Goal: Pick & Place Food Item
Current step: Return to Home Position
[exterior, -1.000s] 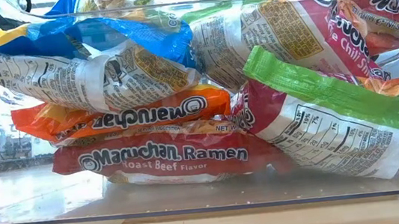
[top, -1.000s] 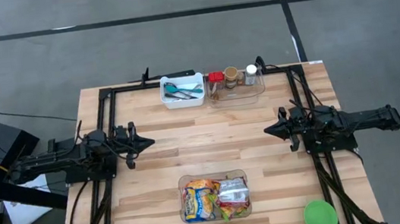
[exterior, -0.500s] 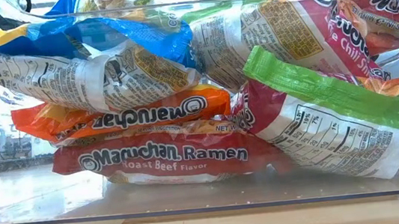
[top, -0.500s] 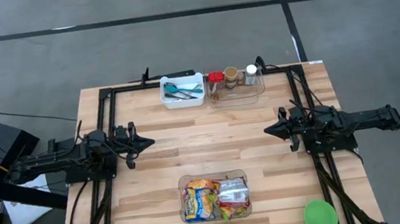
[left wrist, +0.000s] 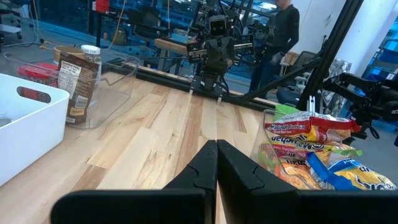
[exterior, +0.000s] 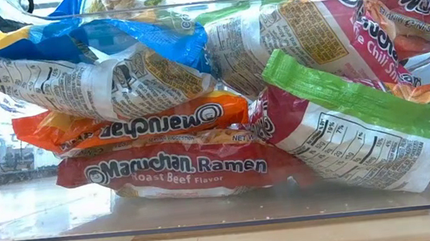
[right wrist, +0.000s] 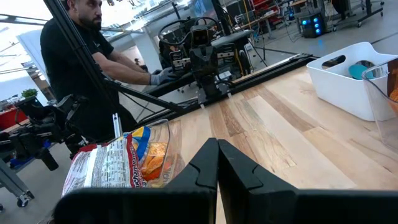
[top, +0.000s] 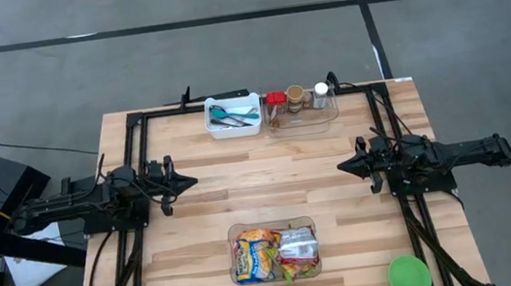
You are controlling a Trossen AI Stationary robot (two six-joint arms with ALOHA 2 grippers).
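High view: the left tool [top: 187, 182] is seen clenched, fingers pressed together, at middle left of the frame; the right tool [top: 344, 164] is clenched the same way at middle right. Bare bench [top: 270, 185] is spread between them. Spoons [top: 234, 114] are held in the white bin [top: 235, 132] at upper centre, and ramen packets [top: 255, 255] are packed in the clear tub [top: 270, 223] at lower centre.

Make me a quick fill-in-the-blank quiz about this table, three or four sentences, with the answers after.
1. The spoons lie in a bin whose colour is ____.
2. The clear tub near the table's front edge holds packets of Maruchan ____.
3. The left gripper and the right gripper hold nothing, and each has its fingers ____.
4. The round disc by the right arm's base is ____.

Answers: white; ramen; shut; green.
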